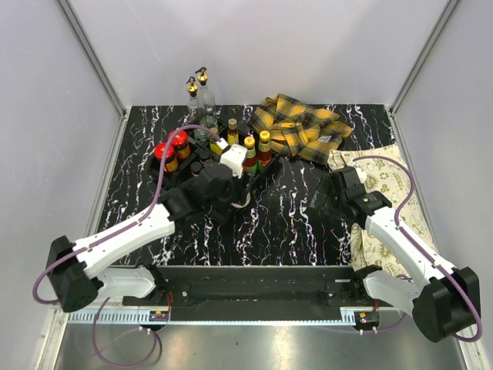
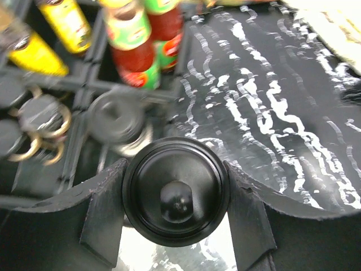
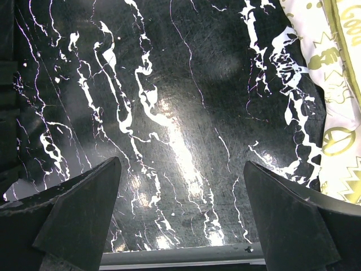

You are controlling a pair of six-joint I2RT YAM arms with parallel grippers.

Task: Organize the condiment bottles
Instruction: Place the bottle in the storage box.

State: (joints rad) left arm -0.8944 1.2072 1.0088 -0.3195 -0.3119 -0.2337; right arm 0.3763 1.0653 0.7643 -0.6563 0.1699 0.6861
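Black-capped shaker sits gripped in the left claw, arm reaching out beside the tray; right claw hovers open.

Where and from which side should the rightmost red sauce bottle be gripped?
Probably the neck under its yellow cap, from above. The red sauce bottle stands upright in the black divided tray, a matching bottle close on its left, so its body looks boxed in.

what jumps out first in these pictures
The left tool grips a black-capped bottle near the crowded tray at the back left of the table. A yellow plaid cloth lies bunched at the back right, and the right tool hangs open above the table.
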